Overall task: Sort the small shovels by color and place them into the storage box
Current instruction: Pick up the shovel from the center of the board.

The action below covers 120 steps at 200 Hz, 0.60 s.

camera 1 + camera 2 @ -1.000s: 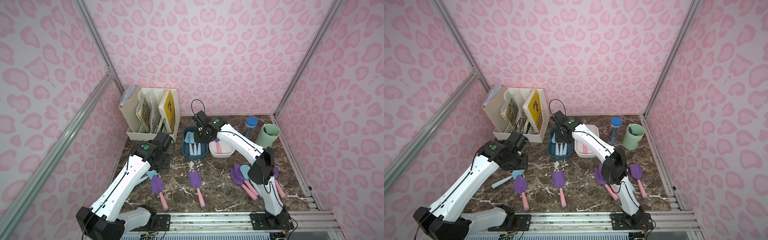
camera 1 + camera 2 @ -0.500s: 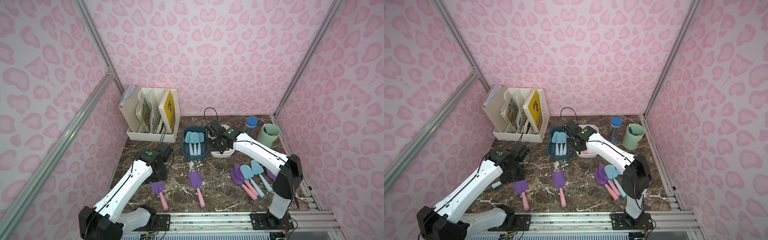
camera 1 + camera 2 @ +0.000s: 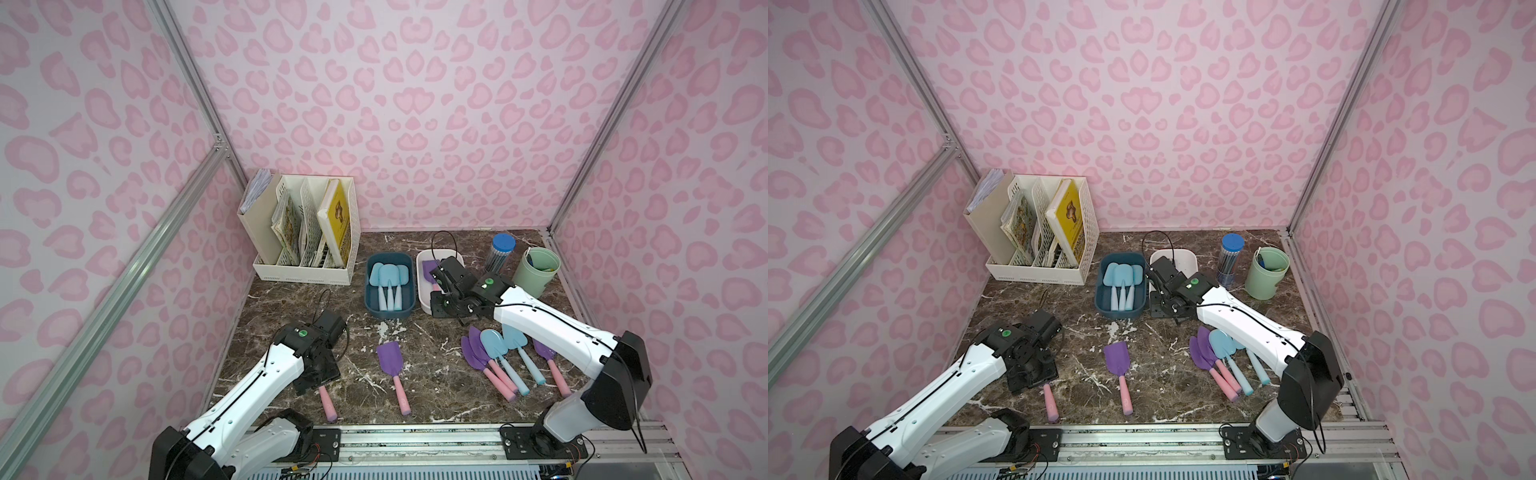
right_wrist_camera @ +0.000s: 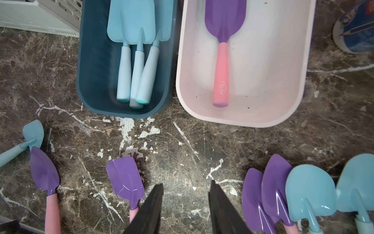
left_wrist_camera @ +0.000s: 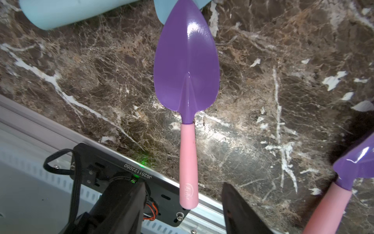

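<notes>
While boxed, three blue shovels (image 4: 131, 26)

3 light-blue shovels (image 4: 131, 24) in navy box (image 4: 95, 60), 1 purple shovel (image 4: 224, 20) in white box (image 4: 263, 81), others (image 4: 125, 178) loose

Six light blue shovels (image 3: 388, 276), six purple shovels (image 3: 390, 358), two storage boxes (image 3: 368, 286), one pencil tube (image 3: 500, 253), one cup (image 3: 534, 278)

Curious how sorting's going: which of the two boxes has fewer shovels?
The white box, holding one purple shovel with a pink handle; the dark blue box beside it holds three light blue shovels.
</notes>
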Motion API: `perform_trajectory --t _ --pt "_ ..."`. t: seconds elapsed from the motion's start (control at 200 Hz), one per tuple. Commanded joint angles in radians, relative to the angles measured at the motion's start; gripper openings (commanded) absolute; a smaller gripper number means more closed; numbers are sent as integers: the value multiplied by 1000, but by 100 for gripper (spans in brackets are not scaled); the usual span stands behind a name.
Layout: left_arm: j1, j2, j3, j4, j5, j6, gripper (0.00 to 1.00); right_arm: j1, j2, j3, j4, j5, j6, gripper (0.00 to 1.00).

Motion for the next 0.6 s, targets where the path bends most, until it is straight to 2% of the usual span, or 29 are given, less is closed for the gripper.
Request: perform_trajectory --t 0.0,0.3,0.46,0.595 --pt "-14 -7 -39 45 20 -74 66 1 -36 -36 8 23 14 43" --pt "-34 3 -148 138 65 -124 66 -4 -87 -72 -15 45 22 43" --pt "-44 19 -187 192 85 -133 60 -7 -91 -75 -21 46 23 43" --pt "-56 36 -205 213 85 -139 60 -7 -88 -79 -19 48 23 43"
